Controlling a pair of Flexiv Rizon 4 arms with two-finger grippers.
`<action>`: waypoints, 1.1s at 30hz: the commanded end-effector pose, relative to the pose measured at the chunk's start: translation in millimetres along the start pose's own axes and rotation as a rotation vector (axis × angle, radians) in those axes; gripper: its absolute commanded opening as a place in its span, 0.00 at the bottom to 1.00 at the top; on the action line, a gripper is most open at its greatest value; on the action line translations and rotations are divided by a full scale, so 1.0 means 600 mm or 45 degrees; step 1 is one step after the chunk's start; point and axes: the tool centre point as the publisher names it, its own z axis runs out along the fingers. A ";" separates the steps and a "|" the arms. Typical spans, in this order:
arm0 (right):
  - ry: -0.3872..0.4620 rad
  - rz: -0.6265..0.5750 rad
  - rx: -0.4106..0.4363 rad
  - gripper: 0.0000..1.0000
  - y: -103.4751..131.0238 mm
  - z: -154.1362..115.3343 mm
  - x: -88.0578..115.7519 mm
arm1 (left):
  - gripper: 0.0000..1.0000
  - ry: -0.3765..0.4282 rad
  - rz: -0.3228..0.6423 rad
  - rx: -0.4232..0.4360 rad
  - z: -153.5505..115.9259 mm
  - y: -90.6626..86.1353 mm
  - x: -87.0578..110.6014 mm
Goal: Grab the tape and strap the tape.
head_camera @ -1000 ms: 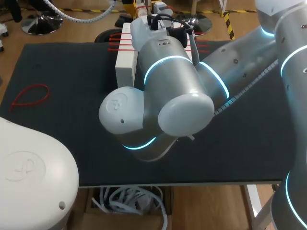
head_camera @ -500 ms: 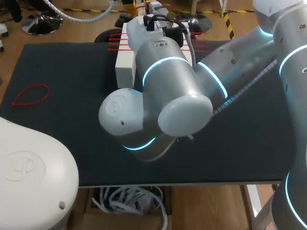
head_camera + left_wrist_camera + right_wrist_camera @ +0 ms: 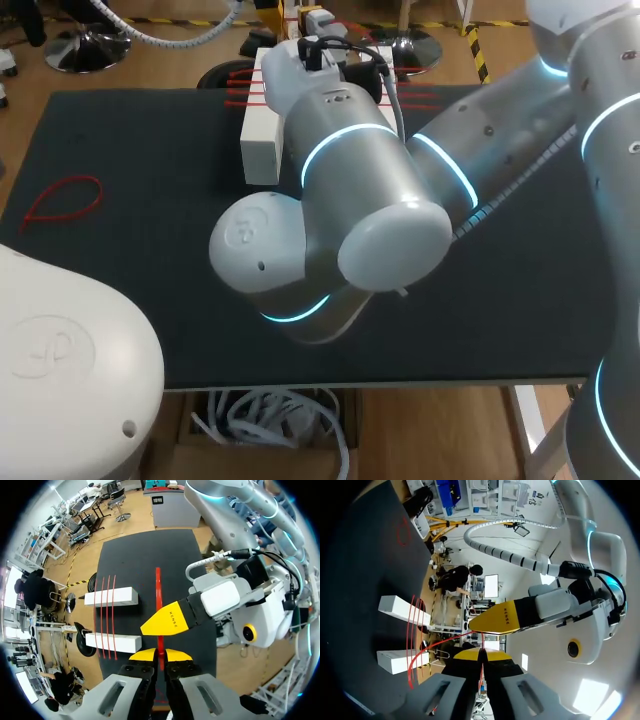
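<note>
The left tool [image 3: 160, 654] is found clenched on the red tape [image 3: 158, 587], which is seen running straight ahead of it above the bench [image 3: 130, 560], beside two white blocks [image 3: 111, 597] crossed by four red strips [image 3: 107, 615]. The right tool [image 3: 480, 653] is likewise found clamped on the tape, close against the left tool. A separate red loop [image 3: 62, 200] is noted near the bench's left edge.

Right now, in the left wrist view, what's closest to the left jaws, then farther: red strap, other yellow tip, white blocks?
1. Red strap, between the jaws.
2. Other yellow tip, just ahead.
3. Nearer block, to the side.
4. Farther block, beyond it.
</note>
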 end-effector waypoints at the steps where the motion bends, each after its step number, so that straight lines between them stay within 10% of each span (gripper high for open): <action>1: 0.002 -0.002 -0.001 0.00 0.005 0.001 -0.002 | 0.00 -0.001 -0.001 -0.002 -0.001 -0.001 0.001; 13: -0.019 0.007 0.033 0.00 -0.005 -0.008 -0.007 | 0.00 -0.001 -0.001 -0.002 -0.001 -0.001 0.001; 18: -0.026 0.015 0.044 0.92 -0.009 -0.017 -0.010 | 0.00 -0.001 -0.001 -0.002 -0.001 -0.001 0.001; 33: -0.063 0.059 0.084 0.66 -0.019 -0.074 -0.033 | 0.00 -0.001 -0.001 -0.002 -0.001 -0.001 0.001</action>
